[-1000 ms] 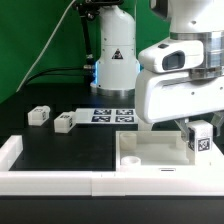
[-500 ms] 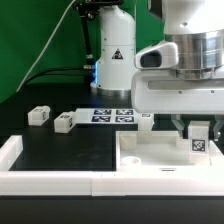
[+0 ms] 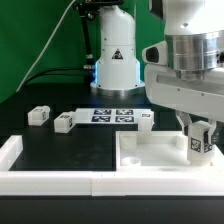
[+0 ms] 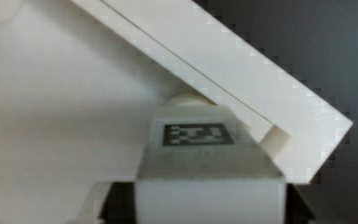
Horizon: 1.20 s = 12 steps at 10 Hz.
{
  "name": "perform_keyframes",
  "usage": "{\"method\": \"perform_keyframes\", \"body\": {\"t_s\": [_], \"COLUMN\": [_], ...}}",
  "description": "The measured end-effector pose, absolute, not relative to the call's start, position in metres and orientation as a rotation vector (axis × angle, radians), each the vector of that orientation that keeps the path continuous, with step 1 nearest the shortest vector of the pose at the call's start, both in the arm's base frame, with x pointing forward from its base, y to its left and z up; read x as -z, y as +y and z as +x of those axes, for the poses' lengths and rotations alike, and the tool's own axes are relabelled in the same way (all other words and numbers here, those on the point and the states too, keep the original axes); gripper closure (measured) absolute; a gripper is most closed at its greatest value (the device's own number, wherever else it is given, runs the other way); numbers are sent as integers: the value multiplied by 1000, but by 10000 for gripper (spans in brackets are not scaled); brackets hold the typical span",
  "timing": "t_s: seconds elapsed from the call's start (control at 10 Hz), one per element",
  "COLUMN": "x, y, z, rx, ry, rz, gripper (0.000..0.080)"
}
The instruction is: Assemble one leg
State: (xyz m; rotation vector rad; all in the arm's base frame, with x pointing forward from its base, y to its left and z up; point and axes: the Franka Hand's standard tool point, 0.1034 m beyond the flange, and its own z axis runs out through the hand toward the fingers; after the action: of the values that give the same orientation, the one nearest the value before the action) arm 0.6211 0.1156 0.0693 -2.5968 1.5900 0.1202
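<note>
My gripper (image 3: 199,137) is shut on a leg (image 3: 199,145), a small white block with a black-and-white tag, and holds it upright at the right corner of the large white square tray-like piece (image 3: 150,152). In the wrist view the leg (image 4: 201,150) stands between my dark fingers (image 4: 123,203), its far end against the tray's raised corner wall (image 4: 247,90). Three more legs lie on the black table: one at the left (image 3: 38,116), one beside it (image 3: 64,122), one near the marker board (image 3: 146,119).
The marker board (image 3: 111,116) lies flat at the back centre. A white rim (image 3: 20,160) borders the table's front and left. The robot base (image 3: 112,55) stands behind, with a green backdrop.
My gripper and wrist have turned, still holding the leg at the tray's corner. The leg near the marker board has come into view.
</note>
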Motion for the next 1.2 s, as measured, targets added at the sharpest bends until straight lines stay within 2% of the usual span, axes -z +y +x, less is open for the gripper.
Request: {"method": "perform_keyframes", "body": {"t_s": [0.3,0.4,0.5,0.6,0.7,0.8,1.2], "x": [-69,-69,-70,-72,-72,-72,-72], "y": [116,117,117,119,119,121,122], "z": [621,621,621,622,622,622,622], "rx": [-149,-148,-146,-142,-131,-121,-72], "ry": [1815,1800,1724,1616,1449,1303,452], "rz": [-2434,-2445,-2497,-2565,-2656,-2728,-3003], "gripper": [507,467,467,248,180,156,150]}}
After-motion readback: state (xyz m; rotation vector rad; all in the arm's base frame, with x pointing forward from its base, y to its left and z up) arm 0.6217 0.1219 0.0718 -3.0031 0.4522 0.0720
